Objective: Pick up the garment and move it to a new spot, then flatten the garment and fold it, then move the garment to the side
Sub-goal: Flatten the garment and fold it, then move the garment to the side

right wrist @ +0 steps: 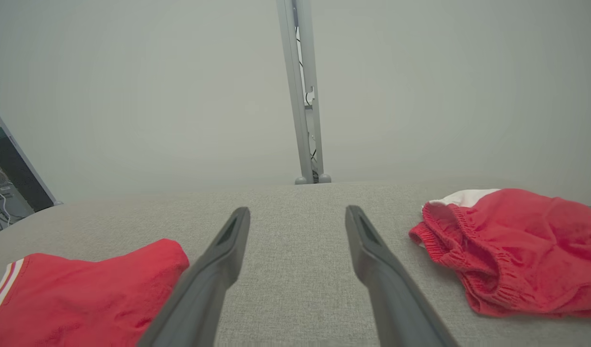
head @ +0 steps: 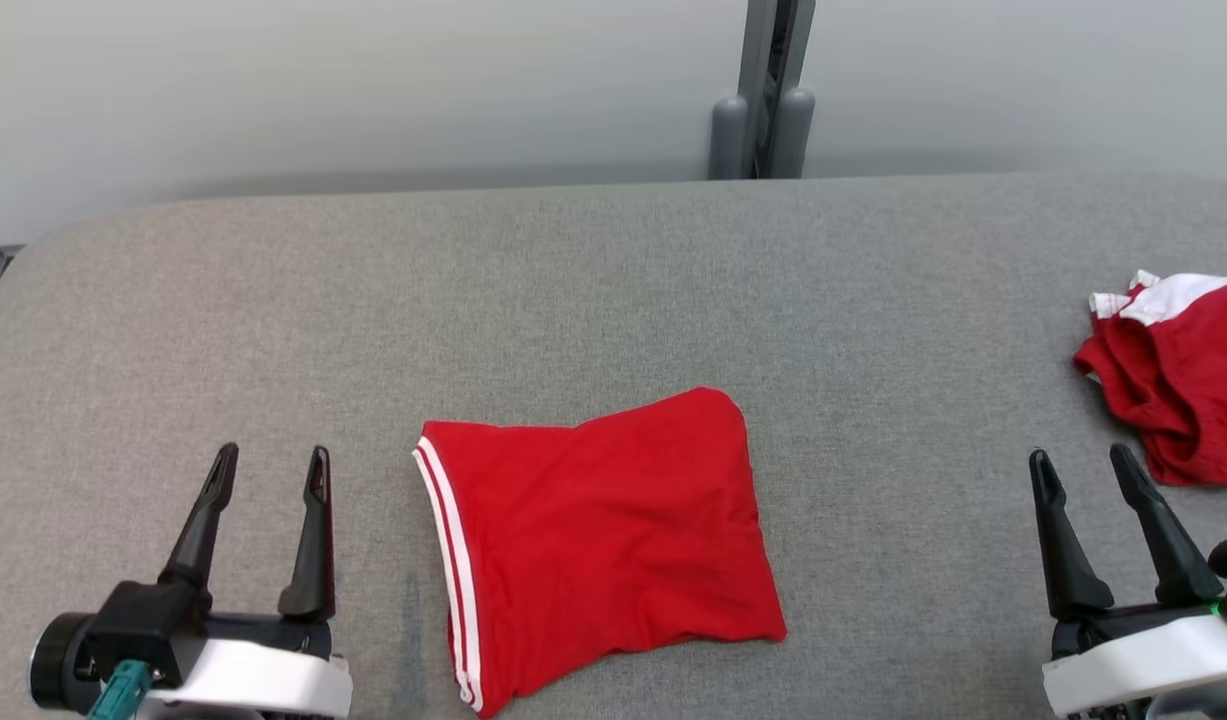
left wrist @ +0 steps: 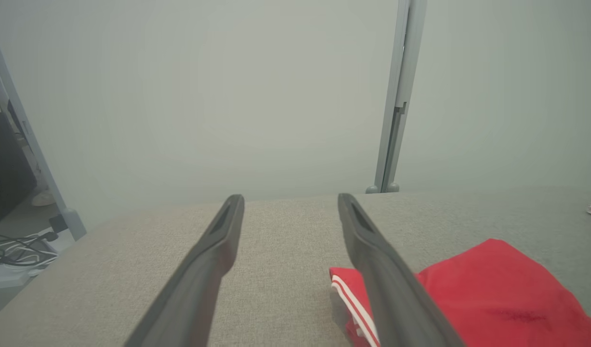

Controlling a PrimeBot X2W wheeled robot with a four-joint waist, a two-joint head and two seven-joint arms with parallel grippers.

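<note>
grey tabletop (head: 613,260), folded garment (head: 598,540) between left tool (head: 273,452) and right tool (head: 1079,453)

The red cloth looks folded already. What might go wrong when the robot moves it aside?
The folded garment lies loose between the open left gripper and right gripper; a pinch at one edge might let the fold fall open. Slid rightward, it might run into the crumpled garment lying there.

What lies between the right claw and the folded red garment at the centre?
Nothing: the head view shows bare grey table between the right claw and the folded garment. The crumpled garment lies on the claw's other side.
</note>
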